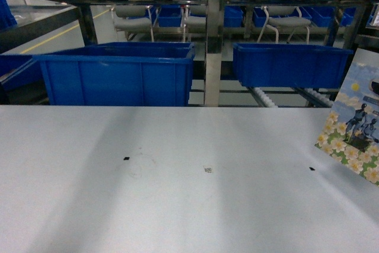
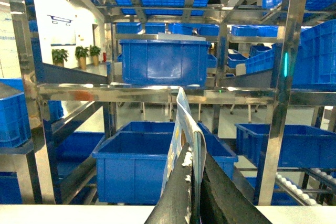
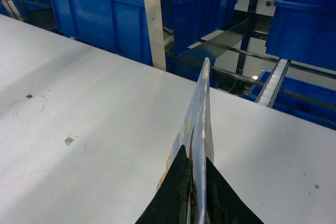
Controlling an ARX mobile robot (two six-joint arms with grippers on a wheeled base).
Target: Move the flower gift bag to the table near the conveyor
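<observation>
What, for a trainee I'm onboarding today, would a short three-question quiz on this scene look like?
1. True or false: the right end effector is open.
2. Multiple choice: the bins behind the table are A) red, B) blue, C) green.
3. Fill in: in the head view, the bag shows at the ___ edge.

Key: 1 false, it is shut on the bag's thin edge; 2 B; 3 right.
</observation>
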